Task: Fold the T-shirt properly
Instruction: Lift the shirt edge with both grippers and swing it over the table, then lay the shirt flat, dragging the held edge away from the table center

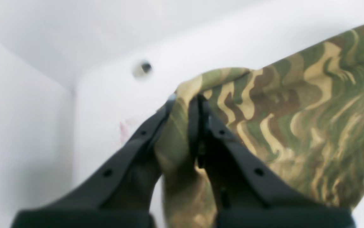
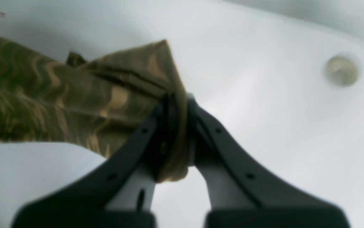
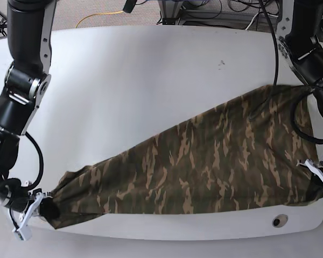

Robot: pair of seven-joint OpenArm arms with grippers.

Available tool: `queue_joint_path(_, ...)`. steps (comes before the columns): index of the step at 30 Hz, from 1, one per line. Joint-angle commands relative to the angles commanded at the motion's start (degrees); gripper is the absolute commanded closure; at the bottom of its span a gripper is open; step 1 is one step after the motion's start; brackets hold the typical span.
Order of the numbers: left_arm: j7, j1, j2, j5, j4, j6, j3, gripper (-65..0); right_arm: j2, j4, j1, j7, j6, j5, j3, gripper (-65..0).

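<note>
While both of my arms hold their ends, the T-shirt [image 3: 204, 166] lies stretched slantwise across the white table [image 3: 134, 80], running from the near corner on the base view's left up toward the far edge on its right. My right gripper [image 2: 175, 104] has its jaws pinched tight on a bunched corner of the cloth, a wad of fabric squeezed between the black fingers [image 2: 137, 139] and poking out below them; in the base view that gripper [image 3: 35, 207] sits at the table's near left corner with the shirt narrowing to a twist right at it. My left gripper [image 1: 185, 101] is likewise clamped on cloth, a fold of camouflage print caught between its two fingers [image 1: 232, 145] and the rest of the garment fanning away to the right; the base view puts it [image 3: 318, 180] at the near right edge where the shirt is widest. I can read no brand, label or lettering anywhere on the fabric; only olive, brown and tan waves show. A round hole [image 3: 280, 221] sits in the tabletop near the front right, just below the shirt's lower edge, and a small dark speck [image 3: 222, 64] marks the far part of the table.
</note>
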Motion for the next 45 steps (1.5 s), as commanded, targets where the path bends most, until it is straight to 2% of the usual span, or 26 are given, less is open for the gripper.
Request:
queue_joint_path(3, 0.0, -4.5, -1.2, 0.2, -0.2, 0.0, 0.0, -1.0, 1.7, -0.4, 5.8, -0.1, 0.00, 0.0, -3.4, 0.0)
queue_joint_path(8, 0.0, -13.3, -3.8, 1.8, -2.7, 0.0, 0.4, -1.0, 2.5, -9.4, 17.8, -0.7, 0.00, 0.1, -7.3, 0.0)
queue_joint_path(12, 0.0, -18.8, -5.8, 1.8, -5.2, 0.0, 0.3, -1.0, 3.3, -14.3, 18.2, -1.1, 0.00, 0.3, -7.7, 0.0)
queue_joint_path(18, 0.0, -18.5, -5.7, 1.8, -5.6, 0.0, 0.3, -1.1, 4.4, -14.2, 18.2, -2.7, 0.00, 0.3, -7.8, 0.0)
queue_joint_path(26, -0.1, -9.4, -4.7, 1.5, -5.2, 0.0, 0.0, -1.1, 5.7, -11.0, 18.0, -4.2, 0.00, 0.4, -7.2, 0.0)
queue_joint_path(31, -0.3, -4.5, -3.8, 1.4, -5.2, 0.0, -0.1, -1.1, 6.2, -5.6, 11.0, -4.3, 0.00, 0.9, -7.0, 0.0)
queue_joint_path(37, -0.3, 2.8, -3.1, 1.1, -4.3, 0.0, -2.5, -1.1, 7.1, -0.4, -1.0, -4.3, 0.00, 6.1, -2.5, 0.0)
queue_joint_path(45, -0.3, 17.8, -1.2, -0.5, 4.3, 0.0, -2.5, -1.1, 7.0, 6.1, -18.5, -5.5, 0.00, 8.1, 5.5, 0.0)
